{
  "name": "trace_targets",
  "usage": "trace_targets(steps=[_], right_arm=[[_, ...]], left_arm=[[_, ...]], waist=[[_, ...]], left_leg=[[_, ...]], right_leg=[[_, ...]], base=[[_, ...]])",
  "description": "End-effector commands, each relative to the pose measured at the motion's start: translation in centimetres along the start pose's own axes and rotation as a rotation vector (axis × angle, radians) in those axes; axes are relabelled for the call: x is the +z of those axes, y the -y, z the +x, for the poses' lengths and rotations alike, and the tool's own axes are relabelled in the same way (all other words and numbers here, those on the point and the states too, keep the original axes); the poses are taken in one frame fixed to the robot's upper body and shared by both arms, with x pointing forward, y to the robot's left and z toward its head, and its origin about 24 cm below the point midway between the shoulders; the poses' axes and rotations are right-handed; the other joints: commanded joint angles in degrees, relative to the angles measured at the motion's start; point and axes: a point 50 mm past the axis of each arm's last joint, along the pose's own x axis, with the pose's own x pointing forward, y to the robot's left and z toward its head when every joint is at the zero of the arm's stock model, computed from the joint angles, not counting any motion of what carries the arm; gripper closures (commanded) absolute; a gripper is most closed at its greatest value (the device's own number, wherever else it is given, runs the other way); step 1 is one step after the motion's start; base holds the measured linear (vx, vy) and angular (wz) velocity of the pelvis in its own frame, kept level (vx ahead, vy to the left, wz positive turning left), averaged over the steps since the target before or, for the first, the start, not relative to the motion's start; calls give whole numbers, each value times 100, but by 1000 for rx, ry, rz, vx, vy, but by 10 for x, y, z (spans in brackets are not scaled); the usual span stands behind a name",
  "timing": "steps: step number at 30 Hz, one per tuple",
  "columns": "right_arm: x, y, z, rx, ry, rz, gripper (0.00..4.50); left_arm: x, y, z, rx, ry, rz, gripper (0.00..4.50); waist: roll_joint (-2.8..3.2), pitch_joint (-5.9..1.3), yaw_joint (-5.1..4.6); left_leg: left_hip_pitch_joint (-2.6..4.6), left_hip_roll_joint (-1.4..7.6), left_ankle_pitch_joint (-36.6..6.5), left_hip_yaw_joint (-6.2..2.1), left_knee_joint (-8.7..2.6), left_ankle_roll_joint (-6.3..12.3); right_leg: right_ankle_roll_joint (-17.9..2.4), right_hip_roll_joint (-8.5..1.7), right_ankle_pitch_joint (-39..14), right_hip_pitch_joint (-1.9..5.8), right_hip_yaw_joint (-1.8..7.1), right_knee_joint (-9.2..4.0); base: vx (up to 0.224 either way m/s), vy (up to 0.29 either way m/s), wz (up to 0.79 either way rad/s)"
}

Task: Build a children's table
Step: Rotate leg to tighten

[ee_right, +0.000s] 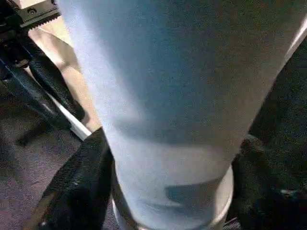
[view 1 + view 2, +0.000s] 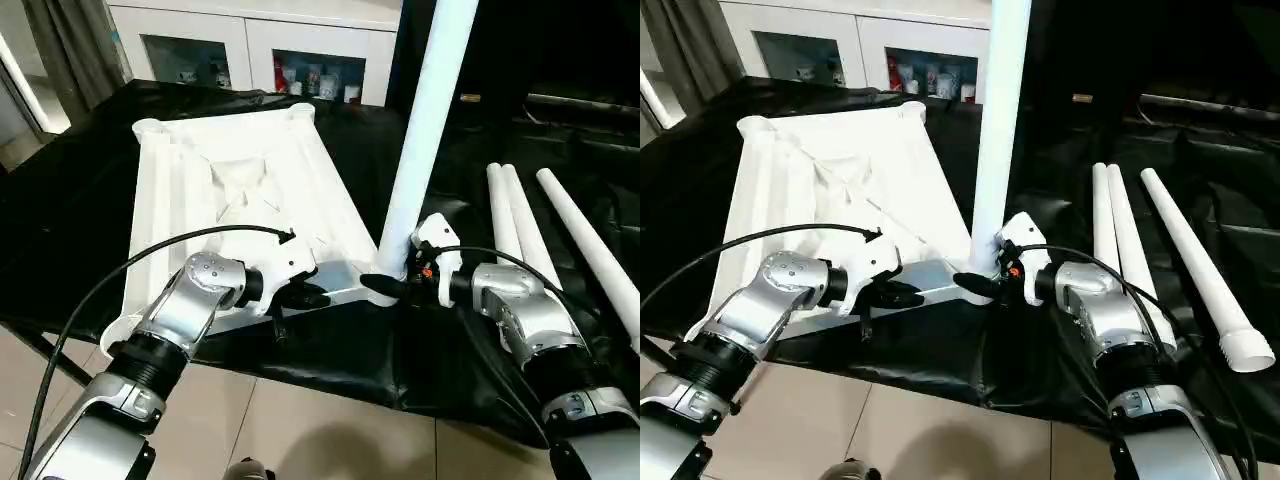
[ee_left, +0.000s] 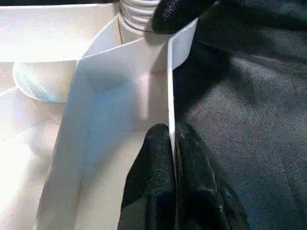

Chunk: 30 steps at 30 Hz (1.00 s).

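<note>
The white tabletop [image 2: 235, 190] lies upside down on the black-draped table [image 2: 70, 220], from the upper left to the centre of the head views, with its ribbed underside up. One white leg [image 2: 425, 120] stands upright in the near corner socket [image 2: 390, 265] of the tabletop and rises out of the top of the frame, so it hides part of the dark background behind it. Three more legs [image 2: 1150, 250] lie on the black cloth at the right side of the frame, well apart from the tabletop; two are side by side and touching, the third is a little further right with its ribbed end [image 2: 1245, 352] toward the lower right.

The left end effector [image 2: 305, 295] is at the centre left, clenched on the thin near rim of the tabletop; in the left wrist view the rim passes between the two black fingers [image 3: 153, 163]. The right end effector [image 2: 385, 285] is at the centre, with its fingers [image 1: 79, 177] on both sides of the base of the upright leg; they stand just beside or against the leg, and I cannot tell if they really grip it.

Behind the table, at the top of the frame, there is a white cabinet [image 2: 250, 30] with glass doors, and small objects [image 2: 315, 80] stand inside it. A grey curtain [image 2: 70, 45] hangs in the upper left. Below the table edge there is a tiled floor [image 2: 300, 430].
</note>
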Motion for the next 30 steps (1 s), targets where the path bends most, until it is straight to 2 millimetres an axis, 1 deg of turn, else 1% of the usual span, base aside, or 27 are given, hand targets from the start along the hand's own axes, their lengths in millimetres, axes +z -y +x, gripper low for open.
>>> trace_targets(steps=[1, 3, 8, 9, 10, 11, 12, 13, 14, 15, 16, 17, 18, 19, 21, 22, 23, 24, 25, 26, 28, 29, 30], right_arm=[[0, -3, 2, 18, -12, -14, 160], [-1, -3, 2, 8, -10, -6, 169], [-3, -2, 5, -26, 10, 35, 174], [-5, -1, 10, -89, 20, 71, 174], [-6, -1, 11, -102, 21, 77, 174], [-9, 0, 15, -154, 23, 104, 175], [-11, 1, 18, -192, 23, 126, 175], [-14, 2, 21, -248, 19, 153, 175], [-22, 8, 29, -463, -6, 242, 175], [-22, 8, 29, -463, -6, 242, 175], [-27, 10, 32, -589, -25, 292, 175], [-32, 11, 36, -688, -35, 348, 175], [-32, 11, 36, -688, -35, 348, 175], [-34, 10, 38, -768, -56, 366, 175], [-34, 9, 42, -822, -62, 378, 175], [-34, 9, 43, -854, -66, 388, 175], [-33, 9, 45, -873, -67, 393, 175], [-31, 9, 46, -881, -59, 396, 175], [-31, 9, 46, -883, -55, 396, 175], [-29, 10, 48, -892, -49, 398, 175], [-25, 10, 49, -899, -33, 399, 175], [-24, 11, 49, -906, -29, 397, 175], [-22, 12, 49, -904, -3, 409, 140]], left_arm=[[13, 0, 0, -8, 38, 41, 450], [12, 1, 0, -11, 38, 36, 450], [12, 0, 0, -1, 42, 20, 450], [11, -5, 2, 49, 44, -9, 450], [11, -6, 2, 62, 44, -16, 450], [12, -12, 5, 117, 43, -47, 450], [12, -16, 7, 163, 38, -72, 450], [12, -22, 10, 218, 29, -90, 450], [17, -38, 17, 388, 9, -149, 450], [17, -38, 17, 388, 9, -149, 450], [22, -45, 21, 478, 8, -184, 450], [29, -50, 27, 560, 17, -218, 450], [29, -50, 27, 560, 17, -218, 450], [35, -51, 32, 605, 23, -222, 450], [42, -49, 40, 605, 36, -201, 450], [46, -48, 44, 600, 47, -193, 450], [49, -46, 47, 583, 60, -185, 450], [52, -44, 50, 566, 70, -176, 450], [52, -44, 51, 561, 72, -173, 450], [53, -43, 52, 555, 75, -170, 450], [54, -42, 55, 537, 87, -167, 450], [54, -42, 55, 531, 88, -164, 450], [54, -41, 56, 518, 90, -149, 450]], waist=[[8, -434, -29], [8, -432, -30], [10, -426, -43], [-1, -424, -51], [5, -417, -56], [4, -406, -66], [-26, -400, -71], [-11, -390, -75], [-9, -376, -82], [4, -374, -84], [-11, -385, -80], [-4, -384, -76], [-18, -387, -62], [-22, -393, -47], [5, -414, -43], [-7, -418, -42], [20, -431, -37], [2, -441, -48], [32, -448, -42], [20, -446, -58], [22, -456, -56], [55, -457, -51], [44, -451, -54]], left_leg=[[60, 146, -1011, -19, -381, 198], [63, 149, -1008, -19, -383, 203], [61, 144, -1050, -21, -388, 182], [68, 147, -1075, -17, -390, 171], [66, 145, -1079, -16, -391, 156], [71, 130, -1150, -13, -400, 113], [87, 133, -1207, -12, -409, 83], [105, 128, -1335, -21, -420, 32], [119, 123, -1432, -21, -428, -35], [177, 107, -1505, -10, -424, -146], [170, 116, -1498, -29, -430, -178], [149, 100, -1439, -22, -433, -192], [177, 102, -1518, -25, -432, -198], [159, 102, -1503, -32, -432, -166], [96, 100, -1317, -38, -434, -113], [89, 98, -1257, -35, -430, -88], [89, 95, -1159, -33, -418, -66], [71, 95, -1081, -36, -415, -42], [67, 92, -1047, -37, -408, -28], [57, 85, -1008, -28, -402, 26], [58, 86, -965, -27, -395, 69], [60, 80, -953, -23, -388, 94], [64, 85, -984, -24, -397, 110]], right_leg=[[-1318, -332, -552, 339, 302, -396], [-1320, -334, -575, 336, 301, -398], [-1295, -338, -678, 337, 301, -411], [-1288, -341, -732, 330, 305, -416], [-1282, -343, -762, 322, 310, -419], [-1242, -343, -948, 316, 308, -448], [-1209, -343, -1080, 311, 308, -466], [-1152, -351, -1371, 299, 304, -494], [-1061, -353, -1645, 286, 307, -532], [-1009, -345, -1868, 231, 316, -563], [-985, -365, -1897, 258, 316, -555], [-934, -360, -1907, 255, 315, -574], [-910, -361, -1941, 240, 313, -588], [-902, -368, -1884, 267, 307, -582], [-878, -365, -1531, 299, 307, -543], [-880, -359, -1405, 301, 308, -538], [-917, -358, -1189, 304, 310, -511], [-952, -353, -988, 325, 305, -486], [-980, -348, -875, 331, 301, -467], [-1008, -336, -714, 328, 299, -463], [-1080, -344, -549, 347, 299, -445], [-1110, -341, -484, 345, 298, -446], [-1133, -338, -487, 351, 294, -449]], base=[[0, 0, 0], [0, 0, 0], [0, 0, 0], [0, 0, 0], [0, 0, 0], [0, 0, 0], [0, 0, 0], [0, 0, 0], [0, 0, 0], [0, 0, 0], [0, 0, 0], [0, 0, 0], [0, 0, 0], [0, 0, 0], [0, 0, 0], [0, 0, 0], [0, 0, 0], [0, 0, 0], [0, 0, 0], [0, 0, 0], [0, 0, 0], [0, 0, 0], [0, 0, 0]])
